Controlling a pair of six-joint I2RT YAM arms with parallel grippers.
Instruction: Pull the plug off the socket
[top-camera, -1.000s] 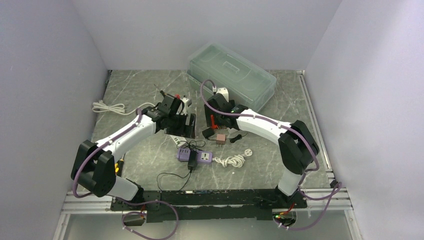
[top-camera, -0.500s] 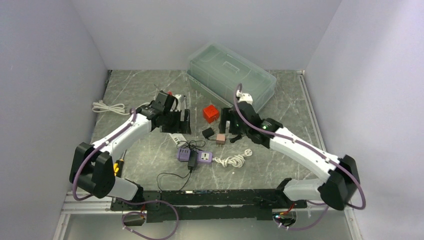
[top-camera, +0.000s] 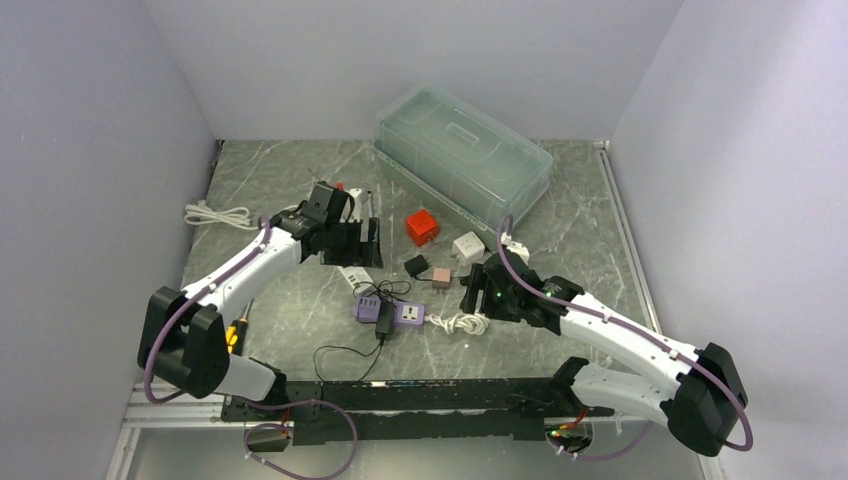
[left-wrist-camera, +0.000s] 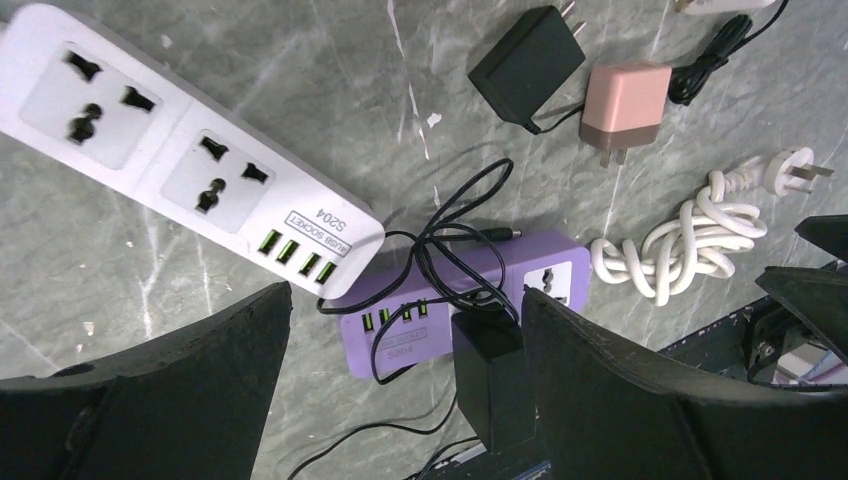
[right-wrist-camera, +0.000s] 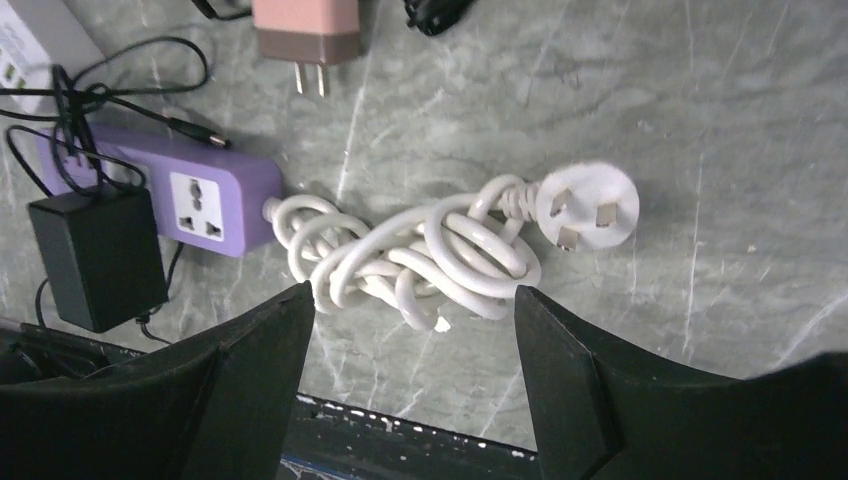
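Black power adapter (right-wrist-camera: 95, 255), plugged into the purple power strip (right-wrist-camera: 215, 195), lies left of the right fingers (right-wrist-camera: 270, 340), which gape wide and empty; left fingers (left-wrist-camera: 230, 340) likewise. Likely a light, rigid block: pinch its flat sides, the strip may lift

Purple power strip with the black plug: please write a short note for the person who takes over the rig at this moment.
Left hand: open, empty, above the table near the white power strip.
Right hand: open, empty, over the coiled white cord of the purple power strip.
Things: the black plug sits in the purple power strip; neither hand touches it.
Done: nothing on the plug yet.
Left: probably hold the strip down with one hand, grip the black plug with the other and pull it out.
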